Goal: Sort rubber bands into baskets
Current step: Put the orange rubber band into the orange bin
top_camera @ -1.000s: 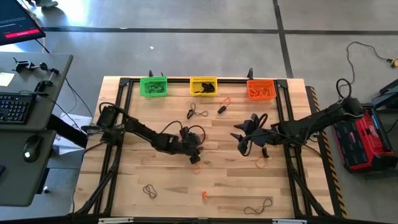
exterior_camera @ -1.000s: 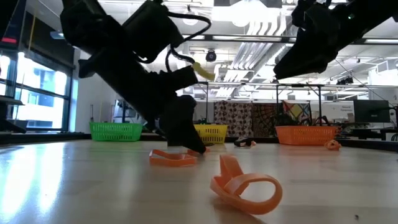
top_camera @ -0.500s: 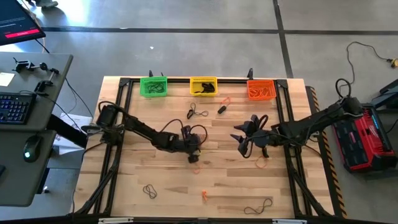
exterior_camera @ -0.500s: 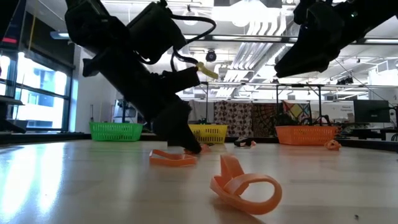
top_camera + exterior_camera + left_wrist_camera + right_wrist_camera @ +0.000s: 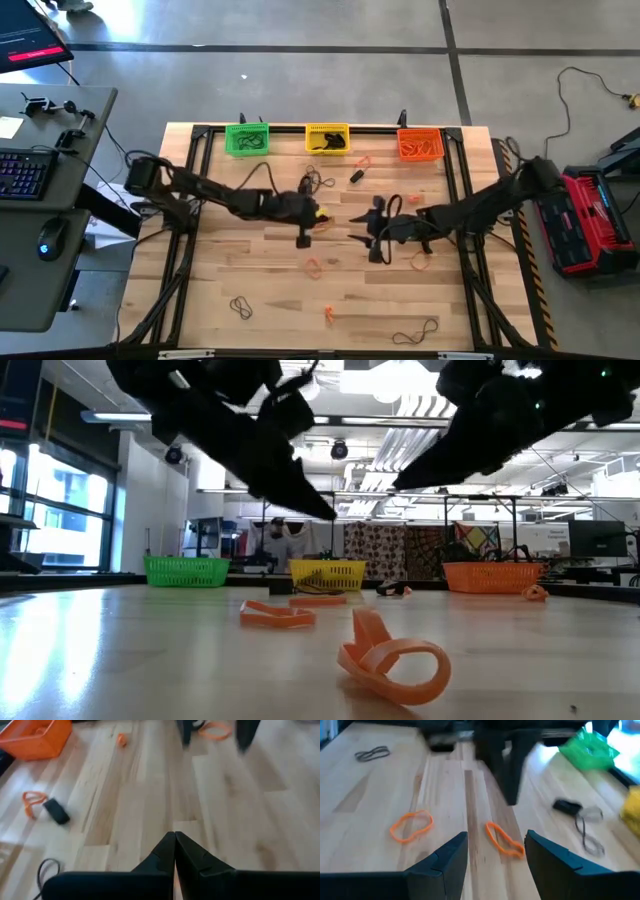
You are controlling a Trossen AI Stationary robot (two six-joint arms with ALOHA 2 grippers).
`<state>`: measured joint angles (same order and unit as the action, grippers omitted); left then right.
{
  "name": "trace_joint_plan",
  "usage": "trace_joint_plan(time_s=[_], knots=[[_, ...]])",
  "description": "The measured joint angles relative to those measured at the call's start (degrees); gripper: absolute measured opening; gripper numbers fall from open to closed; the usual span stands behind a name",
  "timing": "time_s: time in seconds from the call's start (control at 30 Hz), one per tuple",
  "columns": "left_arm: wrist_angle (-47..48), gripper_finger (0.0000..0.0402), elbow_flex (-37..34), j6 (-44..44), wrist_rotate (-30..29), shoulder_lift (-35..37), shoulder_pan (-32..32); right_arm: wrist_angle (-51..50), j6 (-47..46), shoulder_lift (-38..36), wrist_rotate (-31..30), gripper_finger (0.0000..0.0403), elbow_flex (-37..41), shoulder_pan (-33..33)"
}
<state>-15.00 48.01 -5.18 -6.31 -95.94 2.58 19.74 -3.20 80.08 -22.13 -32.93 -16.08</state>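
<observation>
Entry, left gripper (image 5: 175,836): a second ago it stood low over an orange rubber band (image 5: 315,266) with fingers apart; now they are pressed together and it has lifted almost straight up. I see nothing between the fingers in its wrist view, and that band lies flat on the wood where it was, so I judge the pinch missed and the pick needs repeating. Entry, right gripper (image 5: 496,836): fingers spread, nothing held, moved in toward the table's centre; its wrist view looks over two orange bands, one (image 5: 411,826) to one side and one (image 5: 504,839) between its fingers' line of sight. Entry, baskets: green basket (image 5: 247,138), yellow basket (image 5: 327,138) and orange basket (image 5: 420,144) in a row on the far edge. Entry, remaining stock: dark bands (image 5: 240,306) and more orange ones (image 5: 328,315) scattered near the front edge; sorting is far from finished.
</observation>
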Motion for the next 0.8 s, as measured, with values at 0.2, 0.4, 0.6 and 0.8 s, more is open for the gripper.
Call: trace_joint_plan(time_s=[0.2,0.4,0.6,0.8], knots=[[3.17,0.0000,-1.54,-2.75,4.47,4.71,-3.13,5.16,5.49,7.50,1.41,0.0185,0.00,4.08],[-9.17,0.0000,-11.03,-0.56,13.74,8.94,-6.36,6.24,4.57,14.01,14.96,0.0185,-3.12,12.38],[-22.60,0.0000,-18.80,1.70,14.55,10.50,-6.38,0.34,8.08,19.91,23.64,0.0185,-8.66,16.54],[-22.20,0.0000,-22.53,1.94,12.11,13.46,-5.08,-6.21,10.71,25.81,24.57,0.0185,-16.41,17.49]])
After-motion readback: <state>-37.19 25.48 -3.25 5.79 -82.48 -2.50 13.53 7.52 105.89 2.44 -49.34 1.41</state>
